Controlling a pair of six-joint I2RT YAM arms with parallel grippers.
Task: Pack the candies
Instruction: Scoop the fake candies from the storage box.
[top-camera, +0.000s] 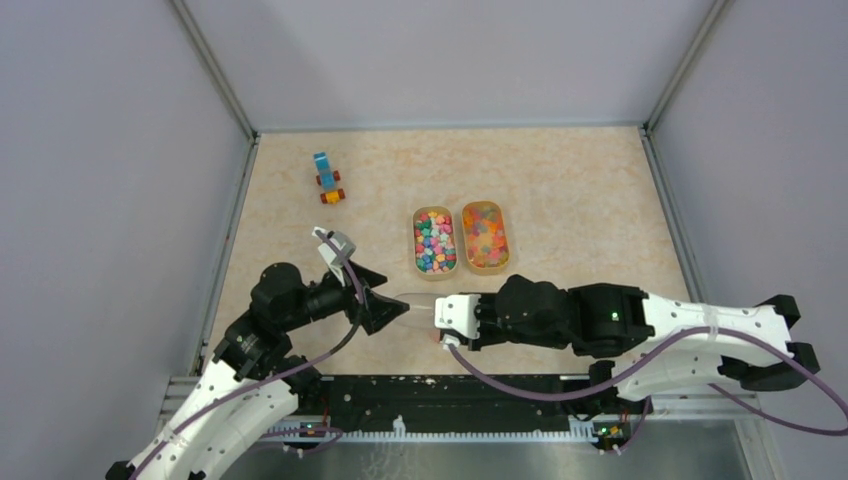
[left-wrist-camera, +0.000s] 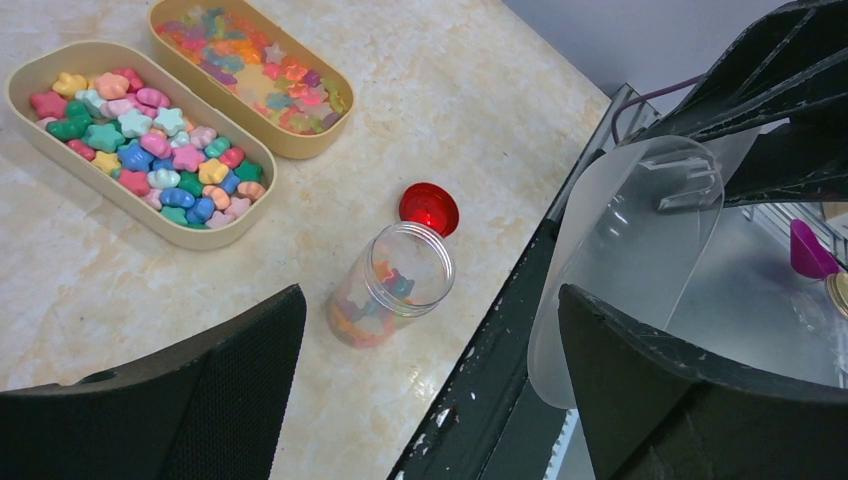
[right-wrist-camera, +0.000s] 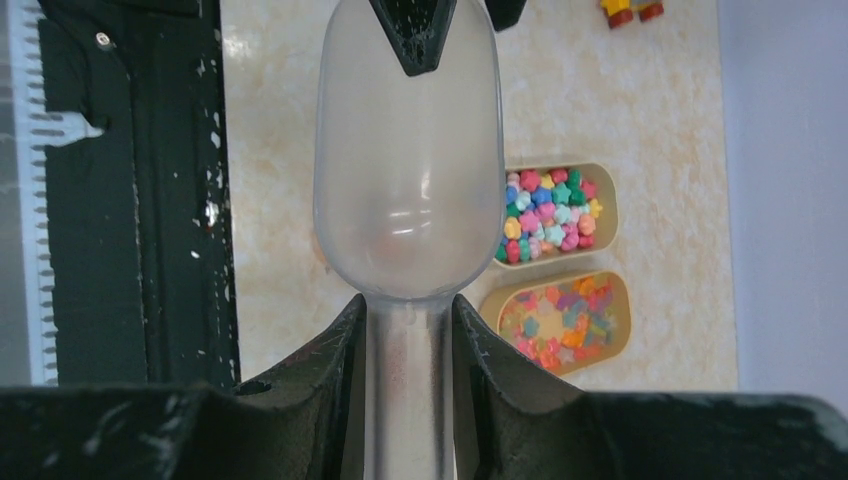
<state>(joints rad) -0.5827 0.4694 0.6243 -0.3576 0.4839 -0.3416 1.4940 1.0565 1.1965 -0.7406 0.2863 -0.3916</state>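
Note:
The candies fill two tan oval trays, one of opaque pieces (top-camera: 435, 242) (left-wrist-camera: 140, 140) (right-wrist-camera: 548, 213) and one of translucent pieces (top-camera: 484, 236) (left-wrist-camera: 250, 70) (right-wrist-camera: 565, 320). A few more candies lie in an open clear jar (left-wrist-camera: 395, 290) beside its red lid (left-wrist-camera: 428, 208). My right gripper (top-camera: 440, 315) (right-wrist-camera: 408, 305) is shut on the handle of a translucent scoop (top-camera: 415, 300) (right-wrist-camera: 408, 170) (left-wrist-camera: 630, 250), whose bowl looks empty. My left gripper (top-camera: 385, 310) (left-wrist-camera: 430, 400) stands open at the scoop's far end, one finger (right-wrist-camera: 415, 30) over the bowl's tip.
A blue-and-orange toy vehicle (top-camera: 327, 178) (right-wrist-camera: 630, 10) sits at the far left of the table. The black front rail (left-wrist-camera: 500, 380) (right-wrist-camera: 130, 200) runs right beside the jar. Grey walls close in the table on three sides.

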